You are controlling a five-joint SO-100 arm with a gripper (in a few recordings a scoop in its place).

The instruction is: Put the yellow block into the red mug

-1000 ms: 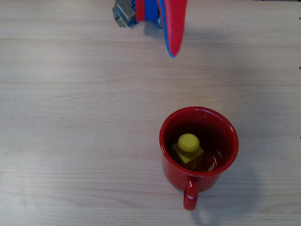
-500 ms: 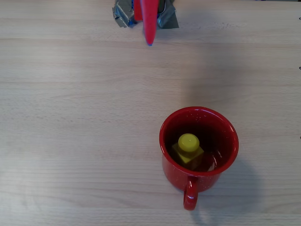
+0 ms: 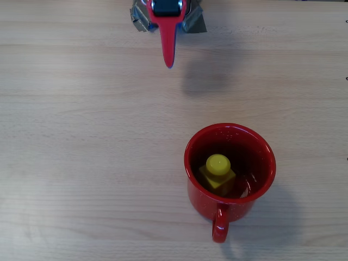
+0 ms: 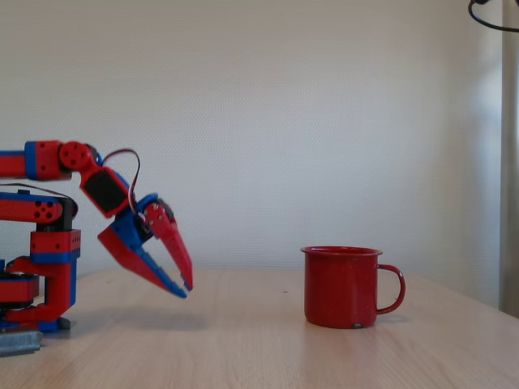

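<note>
Overhead view: the yellow block (image 3: 218, 171) sits inside the red mug (image 3: 230, 168), stud up, on the mug's dark floor a little left of centre. The mug stands on the pale wooden table (image 3: 81, 152), its handle pointing toward the bottom edge of the picture. Near the top edge, the gripper (image 3: 169, 60) shows as a narrow red wedge pointing down the picture, well apart from the mug; from this angle its fingers overlap, so the gap between them is hard to judge.

Fixed view: the red-and-blue arm (image 4: 49, 243) is folded at the left, and the gripper (image 4: 186, 288) hangs tips-down above the table, holding nothing. Its fingers nearly meet at the tips, with a thin wedge of daylight between them higher up. The mug (image 4: 340, 285) stands upright well to the right, handle on its right side.
</note>
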